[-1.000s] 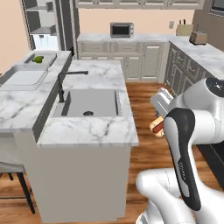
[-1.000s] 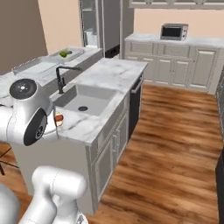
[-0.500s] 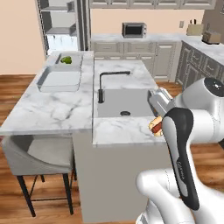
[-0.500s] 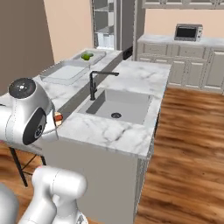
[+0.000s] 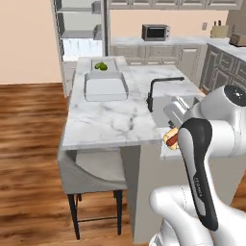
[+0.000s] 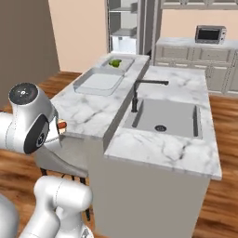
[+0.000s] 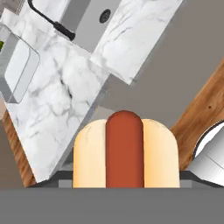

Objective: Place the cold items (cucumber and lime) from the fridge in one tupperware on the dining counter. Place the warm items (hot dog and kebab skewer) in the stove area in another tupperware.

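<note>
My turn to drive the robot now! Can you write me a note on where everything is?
Tool: shut on the hot dog, held beside the counter.
Far tupperware: green items inside, cold ones seemingly done.
Near tupperware: empty.
Fridge: open.
Left: put the hot dog in the near tupperware, then fetch the kebab skewer.

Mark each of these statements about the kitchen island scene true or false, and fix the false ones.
1. The hand holds a hot dog. True.
2. Both trays on the island are empty. False: the far tray has green items in it; the near tray is empty.
3. The two trays sit on the dining counter. True.
4. The sink's tap is white. False: it is black.
5. A microwave stands on the back counter. True.
</note>
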